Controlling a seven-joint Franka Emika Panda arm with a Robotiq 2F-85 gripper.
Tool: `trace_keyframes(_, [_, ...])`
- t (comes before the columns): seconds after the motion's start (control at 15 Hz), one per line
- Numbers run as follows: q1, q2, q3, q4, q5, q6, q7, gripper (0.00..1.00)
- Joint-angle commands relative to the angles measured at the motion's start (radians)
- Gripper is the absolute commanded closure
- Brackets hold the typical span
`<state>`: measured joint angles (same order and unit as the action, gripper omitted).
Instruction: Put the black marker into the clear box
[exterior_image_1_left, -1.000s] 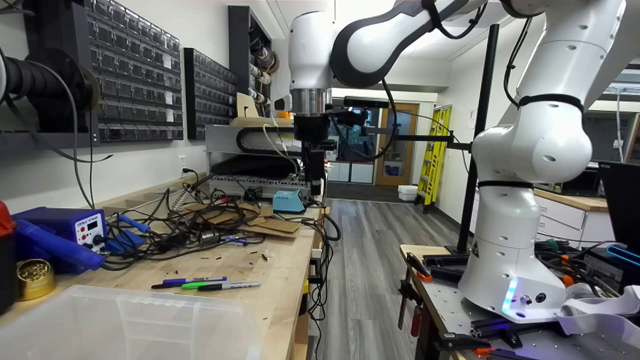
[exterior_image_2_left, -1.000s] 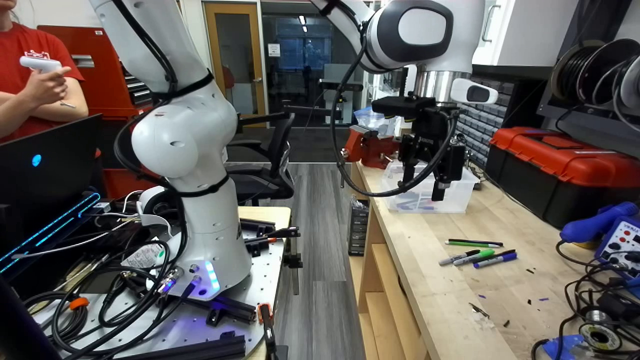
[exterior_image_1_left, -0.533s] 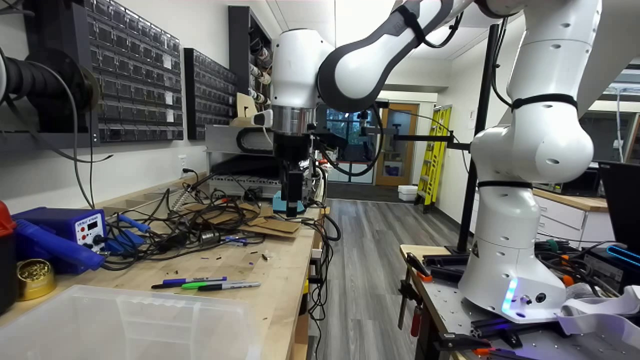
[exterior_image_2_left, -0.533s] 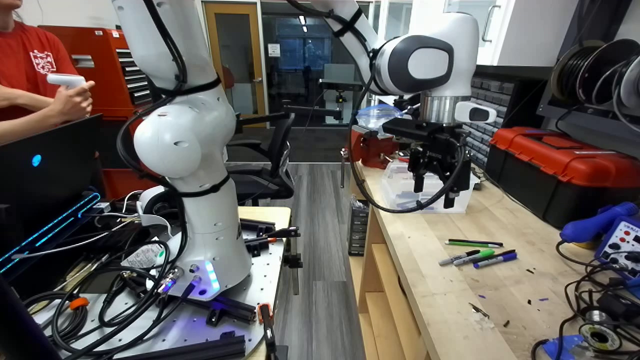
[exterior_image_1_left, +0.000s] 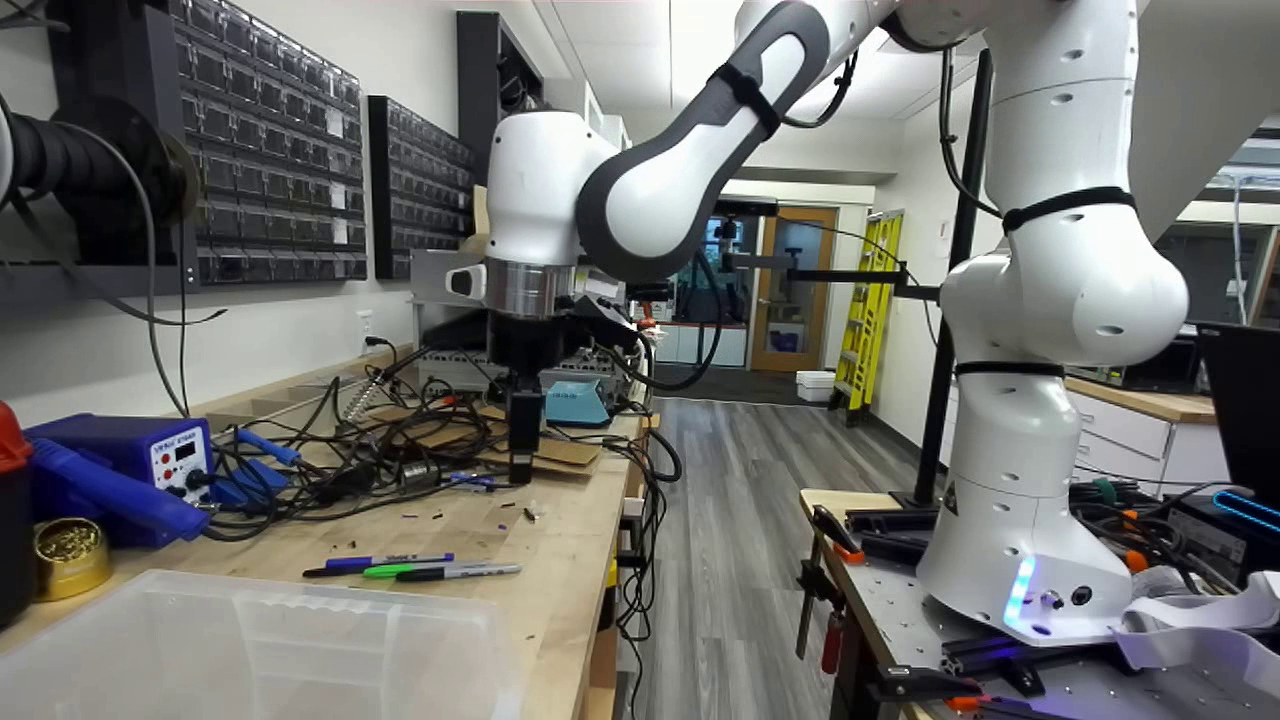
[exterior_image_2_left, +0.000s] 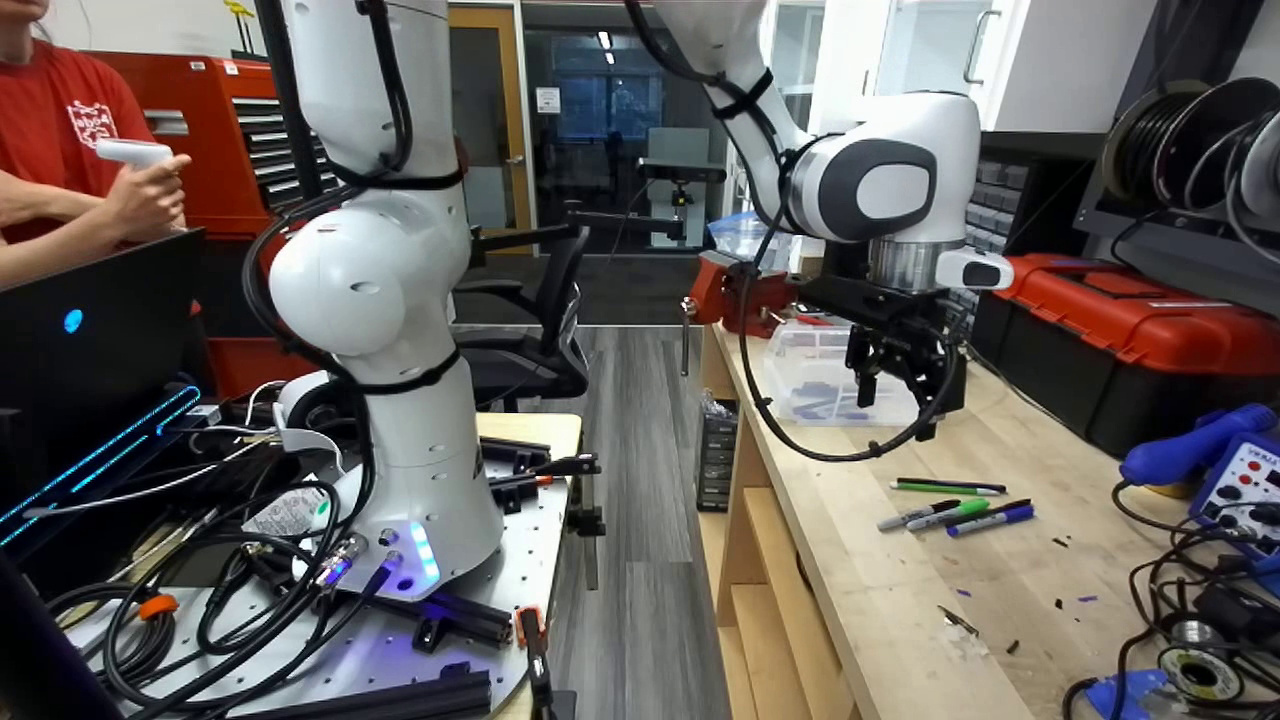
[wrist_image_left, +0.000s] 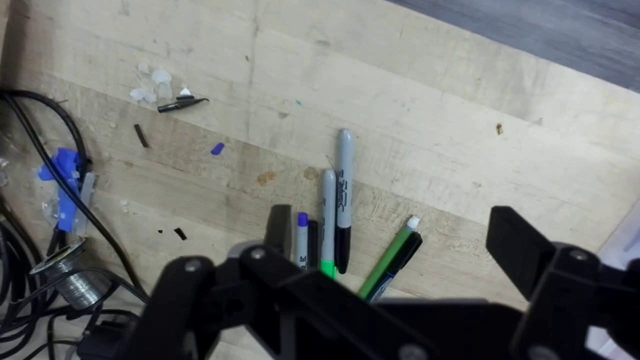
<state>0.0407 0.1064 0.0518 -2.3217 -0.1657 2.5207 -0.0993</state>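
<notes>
- The jaws of the Robotiq gripper (exterior_image_2_left: 897, 413) are parted above the wooden workbench (exterior_image_2_left: 890, 610), with nothing held.
- The slim black marker (wrist_image_left: 404, 254) is seen lying on it, close alongside the slim green marker (wrist_image_left: 390, 257); contact cannot be told.
- Positioning ahead of the grasp is judged to be in hand.
- Next, the gripper should be turned slightly and lowered so that marker alone is enclosed, then carried to the clear box (exterior_image_1_left: 310, 645).

Ceiling (exterior_image_1_left: 700, 50): very bright — one patch is plain white.
Light strip (exterior_image_1_left: 1020, 590): glows blue-white in both exterior views.
Workbench (wrist_image_left: 425, 100): soft light in the wrist view.
Gripper (wrist_image_left: 395, 235): dark and fuzzy up close.
Black-capped Sharpie (wrist_image_left: 345, 165): clear — its name can be read.
</notes>
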Motion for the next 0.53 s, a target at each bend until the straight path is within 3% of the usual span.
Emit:
trace_keyframes(0.0, [0.003, 0.014, -0.003, 0.014, 0.001, -0.002, 0.000, 0.00])
trace_keyframes(0.47, [0.004, 0.040, -0.005, 0.036, -0.004, -0.006, 0.012, 0.00])
